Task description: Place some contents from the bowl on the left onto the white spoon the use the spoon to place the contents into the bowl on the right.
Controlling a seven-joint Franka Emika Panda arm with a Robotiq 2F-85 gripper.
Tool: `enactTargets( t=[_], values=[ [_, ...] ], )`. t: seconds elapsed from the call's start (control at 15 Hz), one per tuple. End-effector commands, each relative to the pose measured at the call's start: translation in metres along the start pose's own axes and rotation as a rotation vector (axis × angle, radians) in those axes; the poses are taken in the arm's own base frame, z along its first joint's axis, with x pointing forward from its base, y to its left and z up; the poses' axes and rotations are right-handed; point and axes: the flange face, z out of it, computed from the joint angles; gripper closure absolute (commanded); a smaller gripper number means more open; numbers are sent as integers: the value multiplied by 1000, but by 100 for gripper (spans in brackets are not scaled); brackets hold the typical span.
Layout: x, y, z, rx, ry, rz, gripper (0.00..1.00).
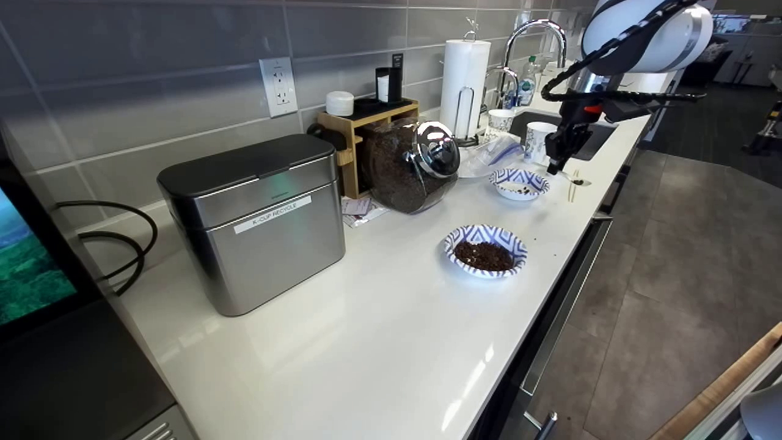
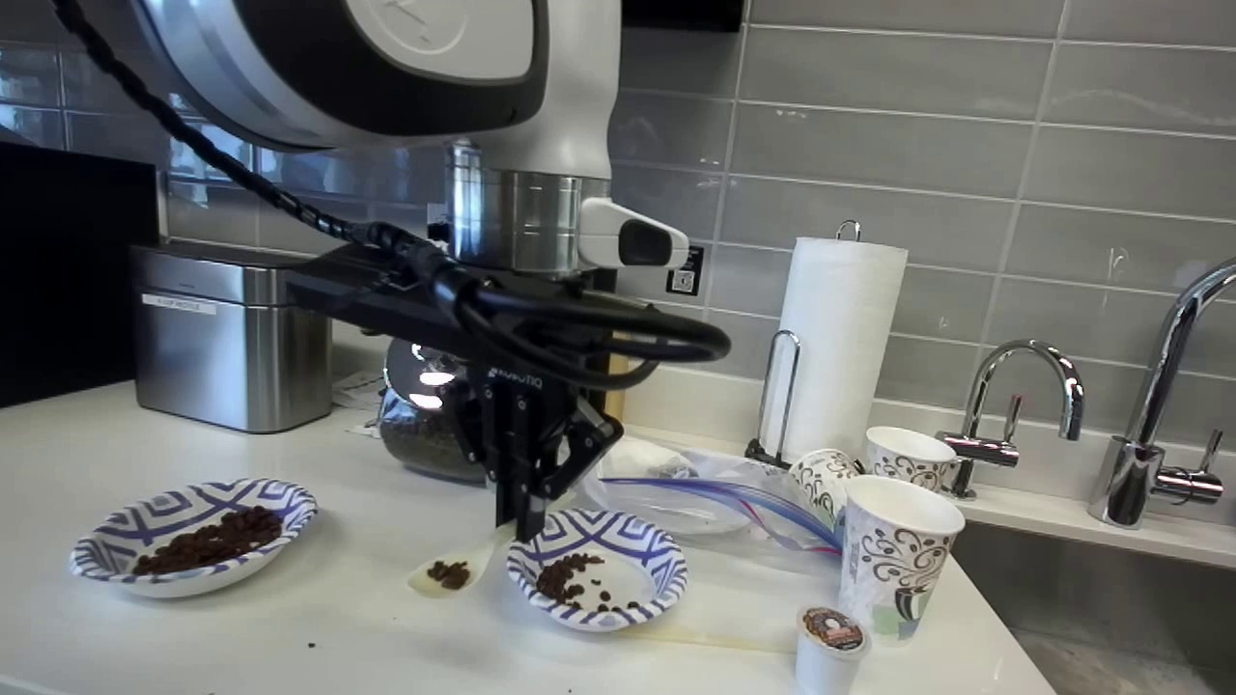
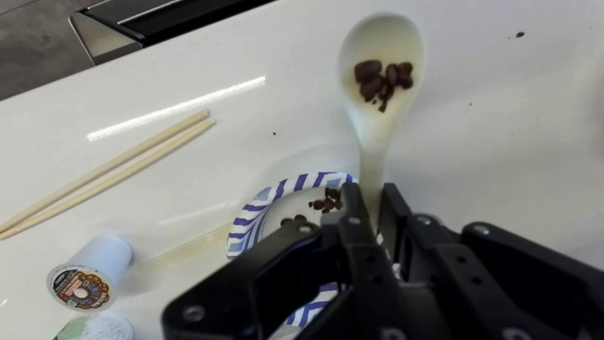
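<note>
Cradling a few dark brown pieces (image 3: 391, 74), the white spoon (image 3: 375, 130) juts from the gripper (image 3: 372, 203), which pinches its handle. In an exterior view the spoon's head shows just beside the sparsely filled bowl (image 2: 618, 533), on the side toward the fuller bowl (image 2: 179, 512). Farther out on the white counter (image 1: 342, 354) lie two chopsticks (image 3: 155, 140), and a coffee pod (image 3: 94, 274) stands just beside a paper cup (image 2: 898, 560). Near the tiled wall (image 2: 869, 145) stand a paper towel roll (image 2: 840, 347) and a steel bin (image 2: 232, 357).

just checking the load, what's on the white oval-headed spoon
Dark-brown beans sit in the spoon, hiding the surface beneath; the black gripper covers part of the handle.
</note>
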Motion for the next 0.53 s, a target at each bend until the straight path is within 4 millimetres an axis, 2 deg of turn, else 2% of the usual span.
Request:
enactTargets(
  t=[0.0, 0.07, 0.13, 0.47],
  values=[
    [1, 0, -1, 0, 0, 0, 86],
    [1, 0, -1, 0, 0, 0, 86],
    [0, -3, 1, -13, 3, 2, 97],
    [20, 13, 15, -29, 38, 195, 97]
  ],
)
